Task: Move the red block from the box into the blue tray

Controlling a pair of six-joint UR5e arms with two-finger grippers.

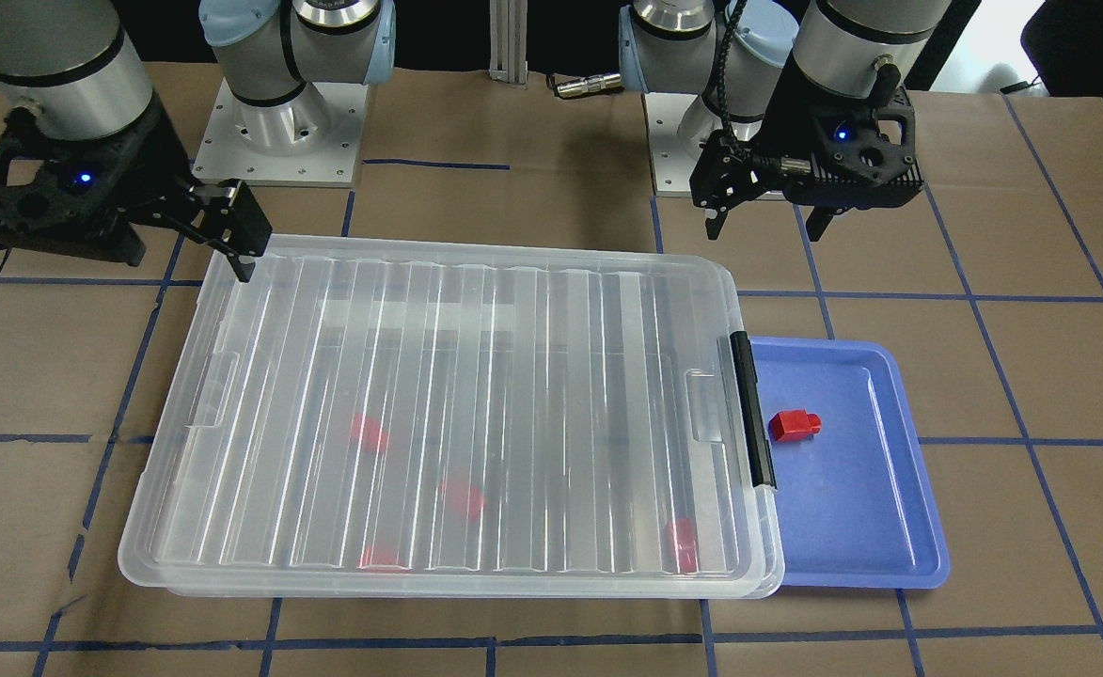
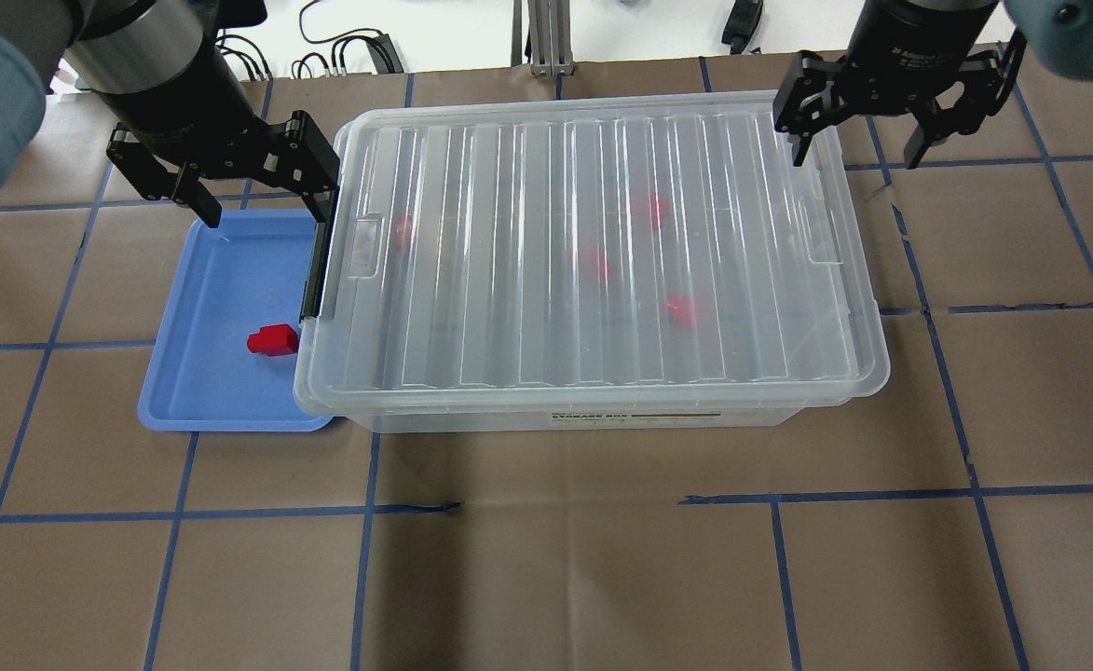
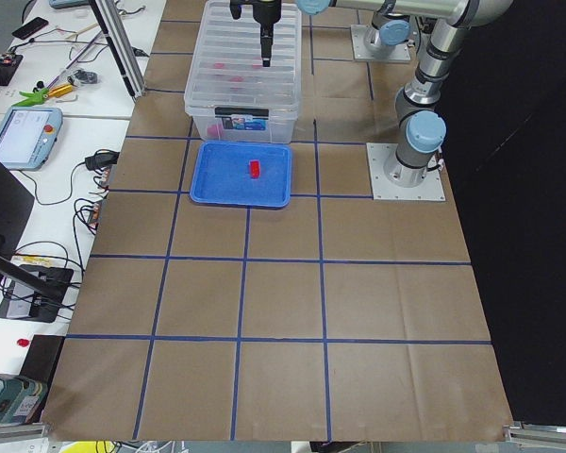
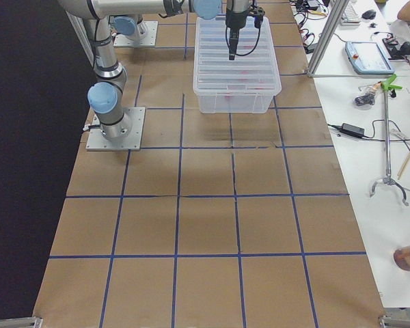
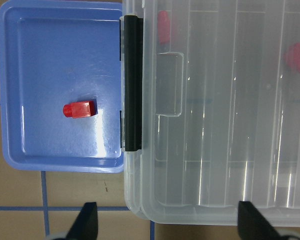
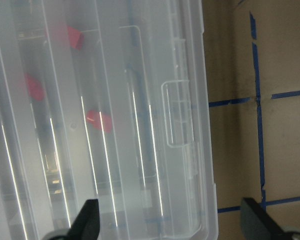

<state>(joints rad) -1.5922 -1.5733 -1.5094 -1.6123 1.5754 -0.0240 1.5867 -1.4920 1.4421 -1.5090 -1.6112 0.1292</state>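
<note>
Table [image 2: 546,578]: brown paper, blue tape grid.
Red block [image 2: 272,340]: lies in blue tray [image 2: 201,280], toward the box [image 2: 593,252].
Box: lidded, right of tray.
Left claw [image 2: 268,212]: spread wide, empty, above tray's far edge.
Right claw [image 2: 856,157]: spread wide, empty, above box's far-right corner.

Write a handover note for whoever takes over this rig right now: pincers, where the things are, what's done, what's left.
Left pincer: open, empty, raised above the latch end of the large clear plastic box, beside the shallow periwinkle-blue plastic tray.
Right pincer: open, empty, raised above the box's other short end.
Small red plastic block: lying free in the tray.
Box: lid on; four blurred red shapes show through it.
Done: one block placed.
Left: nothing evident, unless more blocks are wanted.
</note>
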